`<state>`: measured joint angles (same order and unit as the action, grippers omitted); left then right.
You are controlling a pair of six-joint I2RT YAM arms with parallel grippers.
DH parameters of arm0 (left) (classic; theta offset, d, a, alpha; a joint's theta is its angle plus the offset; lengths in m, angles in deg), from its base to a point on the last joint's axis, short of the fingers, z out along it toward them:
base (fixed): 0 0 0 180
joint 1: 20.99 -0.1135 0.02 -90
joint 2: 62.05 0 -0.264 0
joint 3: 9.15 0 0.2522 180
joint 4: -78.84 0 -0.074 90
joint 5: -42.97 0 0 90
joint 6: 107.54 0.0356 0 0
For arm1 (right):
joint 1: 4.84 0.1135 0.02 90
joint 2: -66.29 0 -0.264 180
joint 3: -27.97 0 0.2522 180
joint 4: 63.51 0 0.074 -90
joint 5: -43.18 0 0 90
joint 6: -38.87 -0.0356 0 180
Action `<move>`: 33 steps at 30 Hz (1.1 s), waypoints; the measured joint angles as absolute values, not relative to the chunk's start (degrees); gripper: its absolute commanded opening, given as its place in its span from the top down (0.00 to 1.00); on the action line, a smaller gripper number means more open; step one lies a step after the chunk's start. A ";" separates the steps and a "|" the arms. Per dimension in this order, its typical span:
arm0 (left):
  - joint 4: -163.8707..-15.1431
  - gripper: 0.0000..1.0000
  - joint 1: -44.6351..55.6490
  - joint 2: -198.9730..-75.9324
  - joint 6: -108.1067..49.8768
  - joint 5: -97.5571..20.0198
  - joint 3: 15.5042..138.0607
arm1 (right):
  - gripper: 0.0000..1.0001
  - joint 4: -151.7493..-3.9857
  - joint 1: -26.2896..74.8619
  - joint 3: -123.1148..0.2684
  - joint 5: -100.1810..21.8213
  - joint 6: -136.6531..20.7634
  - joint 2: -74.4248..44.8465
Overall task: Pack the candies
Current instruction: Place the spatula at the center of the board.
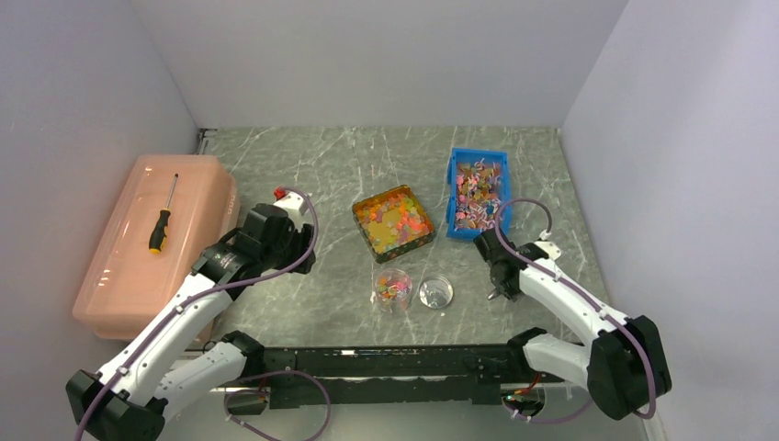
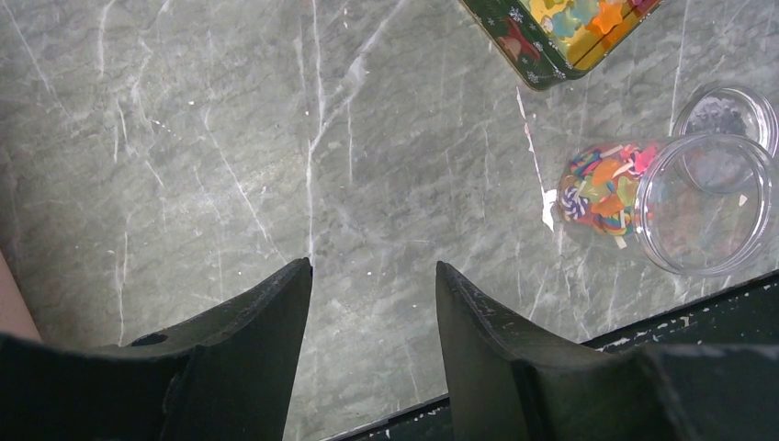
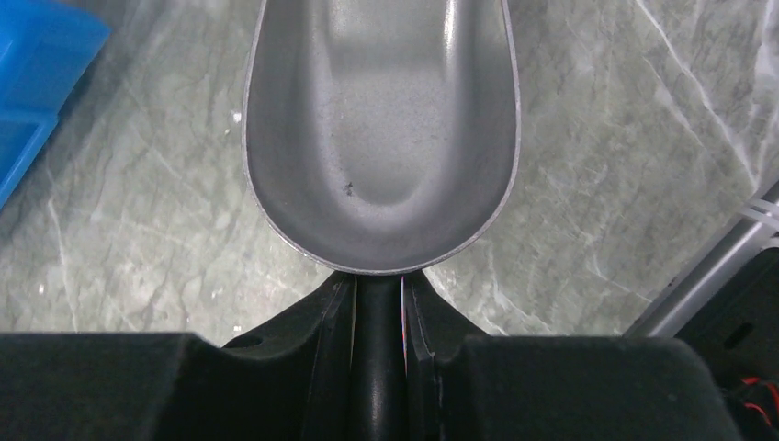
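- Jaws of our left gripper (image 2: 372, 280) stand apart, holding nothing, over bare table (image 2: 184, 138); our right gripper (image 3: 377, 292) is clamped on the metal scoop (image 3: 381, 138) by its handle, bowl empty
- The candies (image 1: 393, 219) fill the square tin (image 1: 365, 235) mid-table; some lie in the clear jar (image 1: 393, 290) just near of it
- We judge them light, hard, slippery: scoop, don't pinch
- Tin walls and the blue bin (image 1: 451, 197) at right crowd us; leftward lies open

no text legible, no labels, brands or numbers readable on any surface
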<state>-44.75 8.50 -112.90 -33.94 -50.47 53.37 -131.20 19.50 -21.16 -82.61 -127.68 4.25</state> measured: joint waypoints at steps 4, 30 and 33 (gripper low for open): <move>-44.73 0.41 8.50 -112.90 -34.22 -49.77 53.37 | 0.84 -126.92 16.70 -19.07 -82.02 -127.55 2.39; -51.33 0.10 8.50 -114.45 -42.75 -34.25 54.04 | 0.38 -119.40 11.58 -21.93 -77.76 -112.49 6.92; -51.87 0.08 8.53 -114.45 -42.70 -33.07 54.04 | 0.37 -118.46 11.58 -23.35 -74.28 -105.81 9.63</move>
